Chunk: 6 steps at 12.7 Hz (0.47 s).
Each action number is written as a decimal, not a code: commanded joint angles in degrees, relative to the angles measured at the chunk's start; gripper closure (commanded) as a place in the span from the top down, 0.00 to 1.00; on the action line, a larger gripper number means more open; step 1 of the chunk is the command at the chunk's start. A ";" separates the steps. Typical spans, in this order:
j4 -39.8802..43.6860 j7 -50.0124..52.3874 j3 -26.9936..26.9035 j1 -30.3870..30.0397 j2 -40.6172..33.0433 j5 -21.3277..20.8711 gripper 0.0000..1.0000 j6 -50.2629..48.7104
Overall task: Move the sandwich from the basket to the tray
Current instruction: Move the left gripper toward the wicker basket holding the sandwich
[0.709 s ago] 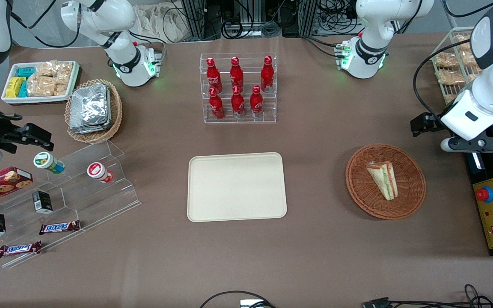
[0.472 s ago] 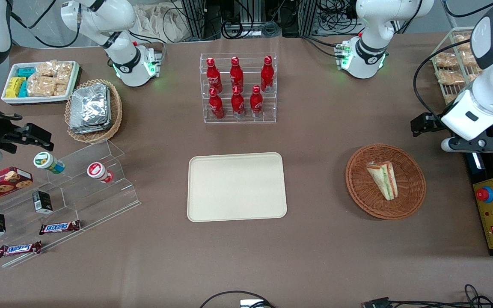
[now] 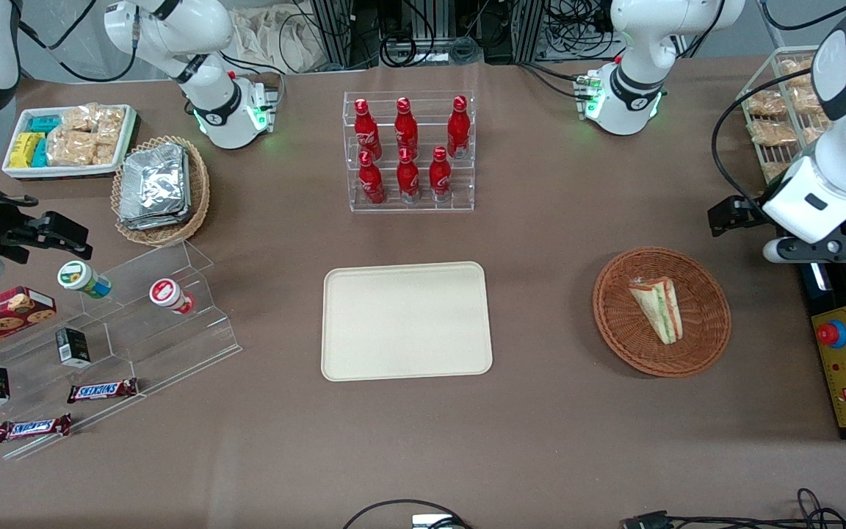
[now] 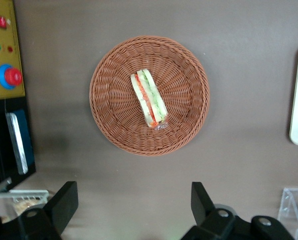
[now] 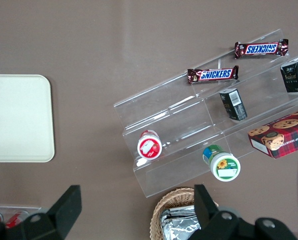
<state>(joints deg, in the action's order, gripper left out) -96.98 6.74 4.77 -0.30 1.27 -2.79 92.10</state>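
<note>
Sandwich (image 3: 657,308) lies on its side inside the reddish woven basket (image 3: 709,345), at the right of the front frame, roughly level with the cream tray (image 3: 406,321) at the frame's centre; a strip of bare bench (image 3: 540,411) separates the two. Nothing has been picked up yet.

The main risk, as I judge it, lies in the grasp. The wedge is soft and narrow, so a claw that comes down misaligned with its long edge could squash the bread or push it against the wicker wall instead of closing around it. The basket is light and could slide or tip if a finger catches the rim. A loose pinch might also let the layers slip apart on the way over to the tray.

The claw (image 4: 131,210) hangs high above the bench just beside the basket, clear of it and touching nothing. Its two dark fingers (image 4: 64,202) stand wide apart, pointing straight down, with the basket and sandwich ahead of them in the wrist view.
</note>
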 commanded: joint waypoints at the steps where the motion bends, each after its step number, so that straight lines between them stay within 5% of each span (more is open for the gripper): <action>1: -0.66 6.78 -0.03 -1.54 0.83 2.35 1.00 0.80; 6: -0.66 13.12 -0.03 -2.69 10.05 5.17 0.99 3.34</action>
<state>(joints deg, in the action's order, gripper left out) -97.83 18.25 4.51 -2.29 7.55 1.11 93.80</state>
